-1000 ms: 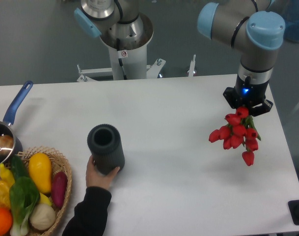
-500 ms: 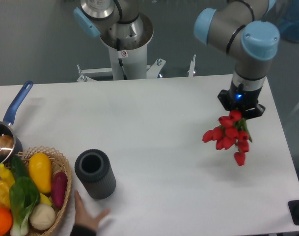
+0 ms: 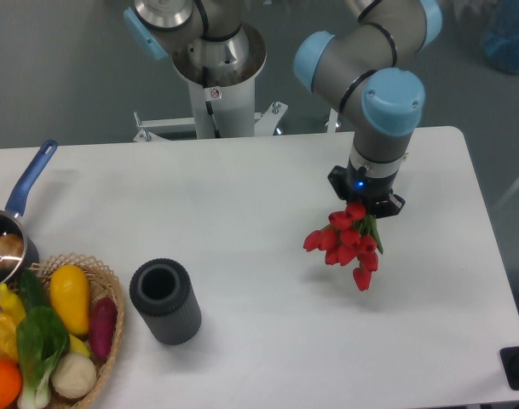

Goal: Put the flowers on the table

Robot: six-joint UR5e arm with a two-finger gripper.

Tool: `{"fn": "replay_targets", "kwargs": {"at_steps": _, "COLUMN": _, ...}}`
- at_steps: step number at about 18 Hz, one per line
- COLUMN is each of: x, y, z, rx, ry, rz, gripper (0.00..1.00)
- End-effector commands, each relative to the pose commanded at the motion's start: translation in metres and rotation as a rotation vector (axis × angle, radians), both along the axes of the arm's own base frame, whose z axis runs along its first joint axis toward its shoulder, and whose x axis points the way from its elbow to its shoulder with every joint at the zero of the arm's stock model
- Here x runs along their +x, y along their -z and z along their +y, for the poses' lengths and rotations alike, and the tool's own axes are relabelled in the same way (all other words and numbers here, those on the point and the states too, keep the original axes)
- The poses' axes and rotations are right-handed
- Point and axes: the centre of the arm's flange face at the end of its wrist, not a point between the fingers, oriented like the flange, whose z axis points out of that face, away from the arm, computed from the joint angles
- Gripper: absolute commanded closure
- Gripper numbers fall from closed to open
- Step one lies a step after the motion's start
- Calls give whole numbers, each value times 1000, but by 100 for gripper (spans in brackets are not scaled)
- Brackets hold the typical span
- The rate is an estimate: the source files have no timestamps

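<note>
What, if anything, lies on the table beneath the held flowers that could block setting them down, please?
Nothing visible does. The gripper holds the red flowers over bare white table; the dark vase stands well off to the side.

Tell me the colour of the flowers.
Red, with green stems; the flowers show clearly in the fixed camera view.

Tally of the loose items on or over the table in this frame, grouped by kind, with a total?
Flower bunches: 1, the red tulips in the gripper
Vases: 1, dark ribbed vase
Pans: 1, blue-handled saucepan
Baskets: 1, wicker basket of vegetables
Total: 4
</note>
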Motion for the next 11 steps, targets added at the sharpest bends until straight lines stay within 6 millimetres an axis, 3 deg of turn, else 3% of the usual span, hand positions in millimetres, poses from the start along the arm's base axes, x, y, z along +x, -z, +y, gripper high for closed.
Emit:
{"fn": "replay_targets", "kwargs": {"at_steps": 6, "x": -8, "y": -4, "z": -5, "rx": 15, "ry": -6, "rz": 20, "gripper": 0}}
{"fn": "replay_targets", "kwargs": {"at_steps": 9, "x": -28, "y": -7, "z": -27, "rx": 31, "ry": -48, "rz": 42, "gripper": 0}}
{"fn": "replay_targets", "kwargs": {"at_steps": 11, "x": -36, "y": -11, "z": -27, "rx": 47, "ry": -13, "rz": 85, "gripper": 0}}
